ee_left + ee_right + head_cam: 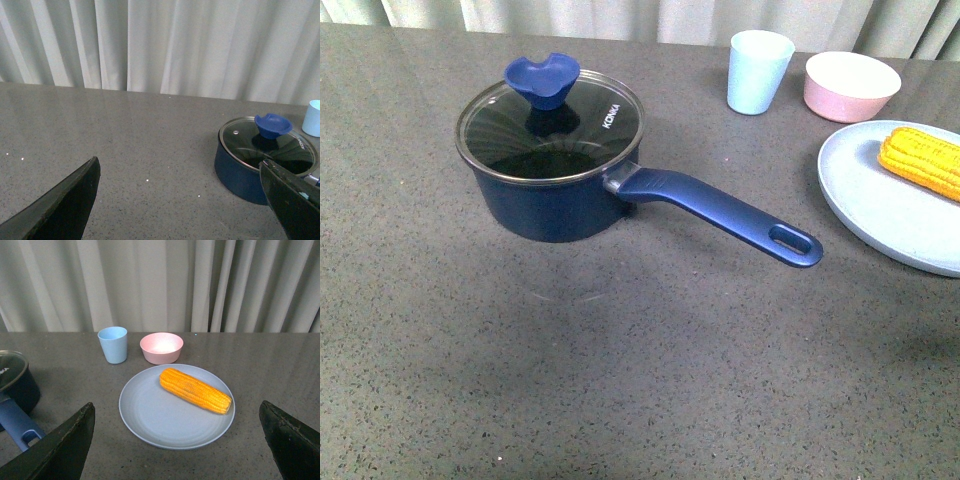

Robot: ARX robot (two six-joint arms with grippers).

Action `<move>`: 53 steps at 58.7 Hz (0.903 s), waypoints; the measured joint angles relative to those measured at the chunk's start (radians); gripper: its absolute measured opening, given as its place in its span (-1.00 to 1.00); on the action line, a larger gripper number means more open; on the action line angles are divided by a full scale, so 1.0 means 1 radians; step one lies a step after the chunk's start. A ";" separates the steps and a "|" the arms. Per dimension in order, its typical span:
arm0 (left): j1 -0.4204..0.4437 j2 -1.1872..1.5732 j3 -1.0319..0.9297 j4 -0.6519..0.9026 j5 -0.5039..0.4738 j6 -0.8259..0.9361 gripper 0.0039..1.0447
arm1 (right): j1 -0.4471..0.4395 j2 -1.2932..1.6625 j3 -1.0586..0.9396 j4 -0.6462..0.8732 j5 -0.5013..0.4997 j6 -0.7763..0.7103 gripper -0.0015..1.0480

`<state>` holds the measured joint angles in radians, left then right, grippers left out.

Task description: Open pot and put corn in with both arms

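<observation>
Across the front view's upper left, the grey bench (570, 380) is carrying the lidded dark blue saucepan (555, 205); at the right edge, a pale blue plate (890, 220) is holding the corn cob (923, 160). The left end effector (179, 165) and right end effector (177, 407) are hanging released, fingers spread wide.

Pot (555, 205) left, lid (590, 125) seemingly seated; corn (923, 160) on plate (890, 220) right; cup (758, 70), bowl (850, 88) behind

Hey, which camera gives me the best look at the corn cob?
The right wrist view: the whole corn cob lies unobstructed on the pale blue plate, with its kernel rows clear. The front view catches only part of the cob, cut off by the picture's edge. The left wrist view does not show it.
</observation>
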<state>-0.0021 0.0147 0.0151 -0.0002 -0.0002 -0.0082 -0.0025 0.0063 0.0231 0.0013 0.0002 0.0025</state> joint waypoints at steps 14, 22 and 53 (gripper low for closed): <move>0.000 0.000 0.000 0.000 0.000 0.000 0.84 | 0.000 0.000 0.000 0.000 0.000 0.000 0.83; 0.000 0.000 0.000 0.000 0.000 0.000 0.84 | 0.000 0.000 0.000 0.000 0.000 0.000 0.83; 0.108 0.415 0.154 -0.174 0.533 0.018 0.84 | 0.001 -0.001 0.000 0.000 -0.002 0.000 0.83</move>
<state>0.1059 0.4294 0.1692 -0.1745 0.5331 0.0097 -0.0013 0.0055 0.0231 0.0013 -0.0021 0.0025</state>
